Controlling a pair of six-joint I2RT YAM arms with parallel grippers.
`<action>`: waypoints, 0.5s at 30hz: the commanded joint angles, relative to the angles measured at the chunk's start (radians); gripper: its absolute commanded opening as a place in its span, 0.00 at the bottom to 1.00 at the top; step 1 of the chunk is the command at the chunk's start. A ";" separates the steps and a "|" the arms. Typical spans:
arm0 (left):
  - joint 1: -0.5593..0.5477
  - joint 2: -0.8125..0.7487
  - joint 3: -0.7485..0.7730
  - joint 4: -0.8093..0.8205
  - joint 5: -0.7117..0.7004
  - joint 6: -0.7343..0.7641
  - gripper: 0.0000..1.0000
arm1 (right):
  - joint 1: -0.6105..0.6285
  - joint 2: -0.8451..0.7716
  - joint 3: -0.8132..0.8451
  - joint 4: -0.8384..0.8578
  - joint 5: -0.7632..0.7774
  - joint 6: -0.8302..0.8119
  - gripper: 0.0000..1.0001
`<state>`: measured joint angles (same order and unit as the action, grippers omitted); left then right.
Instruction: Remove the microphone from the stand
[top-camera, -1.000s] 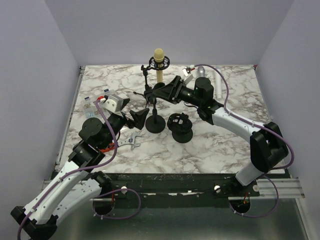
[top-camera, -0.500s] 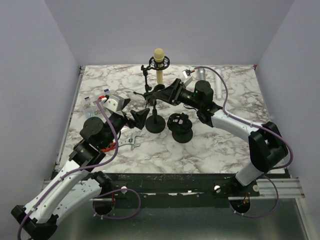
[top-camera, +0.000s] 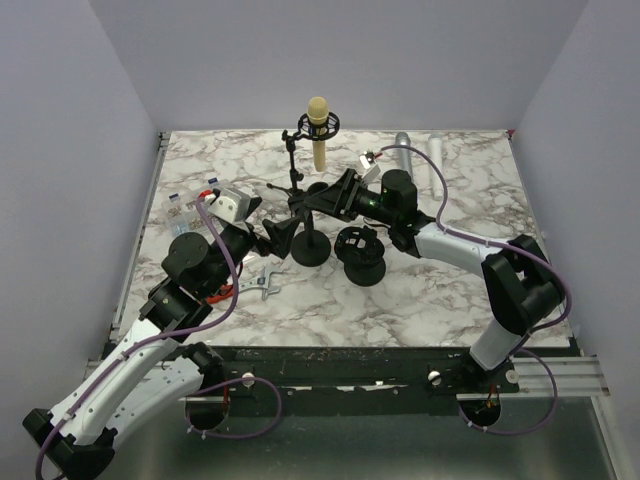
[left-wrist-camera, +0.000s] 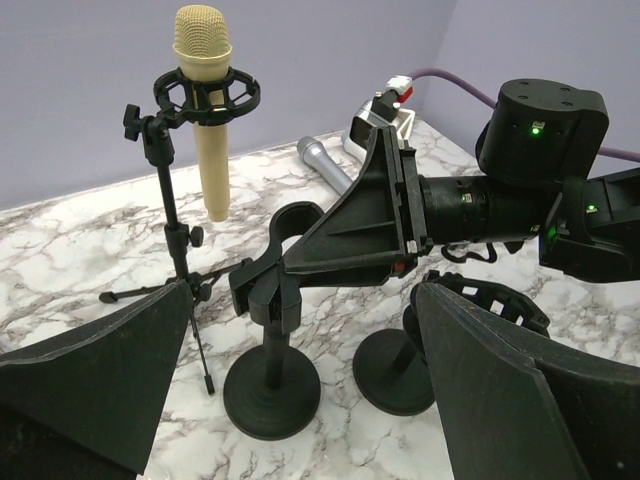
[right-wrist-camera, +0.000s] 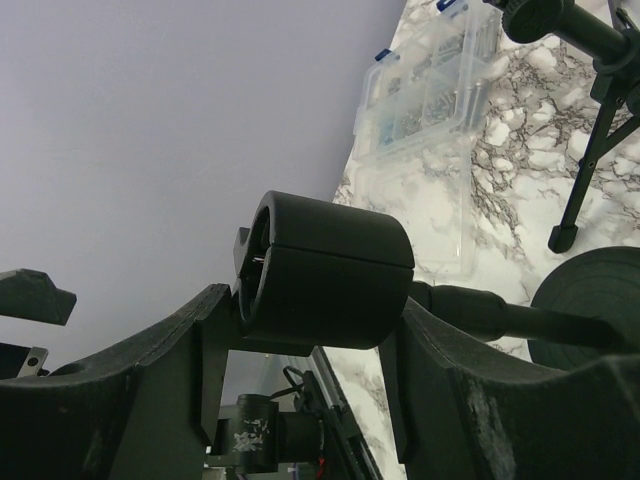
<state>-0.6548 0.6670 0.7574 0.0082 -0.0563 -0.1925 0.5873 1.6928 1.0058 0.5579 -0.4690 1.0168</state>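
Observation:
The cream microphone (top-camera: 318, 128) stands upright in a black shock mount on a thin tripod stand (top-camera: 296, 178) at the back; it also shows in the left wrist view (left-wrist-camera: 205, 100). My right gripper (top-camera: 318, 199) does not touch it. It is partly open around the empty clip (right-wrist-camera: 325, 270) of a short round-base stand (top-camera: 311, 247), in front of the tripod. My left gripper (top-camera: 277, 234) is open and empty, just left of that stand. Its fingers (left-wrist-camera: 90, 385) point at the stand without touching it.
A second round-base stand with an empty shock mount (top-camera: 361, 255) sits right of the first. A silver microphone (top-camera: 403, 141) and a white tube (top-camera: 437, 168) lie back right. A clear parts box (top-camera: 184, 212) and a metal bracket (top-camera: 262, 285) lie left.
My right gripper has moved lower at the short stand's clip. The left arm has barely moved. The cream microphone stays in its mount.

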 joint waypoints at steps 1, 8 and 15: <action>-0.004 -0.001 0.035 -0.007 0.001 -0.009 0.99 | 0.000 0.088 -0.053 -0.253 0.048 -0.120 0.62; -0.004 -0.007 0.034 -0.007 -0.011 -0.006 0.99 | 0.000 0.048 0.026 -0.328 0.057 -0.154 0.76; -0.003 -0.032 0.033 -0.007 -0.029 -0.003 0.99 | 0.000 0.008 0.204 -0.480 0.087 -0.226 0.97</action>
<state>-0.6548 0.6621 0.7609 0.0071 -0.0574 -0.1925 0.5873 1.6936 1.1305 0.3225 -0.4583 0.9047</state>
